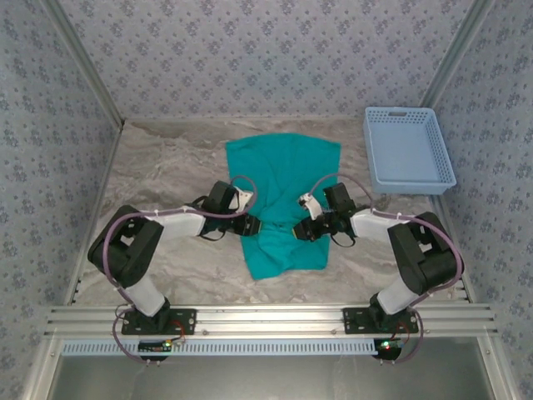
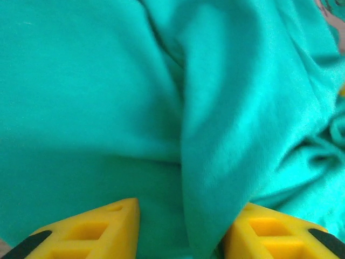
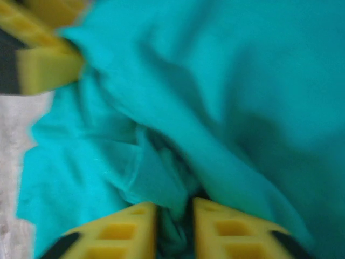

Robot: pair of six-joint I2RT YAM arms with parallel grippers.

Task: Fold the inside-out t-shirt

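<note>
Bunching between left gripper (image 2: 188, 205) fingers (image 2: 91, 229): t-shirt (image 2: 81, 108)

The teal-green t-shirt (image 1: 283, 167) is lying mid-table before me, its far half spreading flat toward the far edge, its near half bunching into narrower, creased folds (soft, plain cloth).

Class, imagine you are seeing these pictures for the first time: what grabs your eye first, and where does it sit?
The teal-green t-shirt stands out, spread rumpled in the middle of the grey marbled table. The left pincer and the right pincer meet it from either side at its near half, each straddling a fold of cloth. A light blue basket sits at the far right.
</note>
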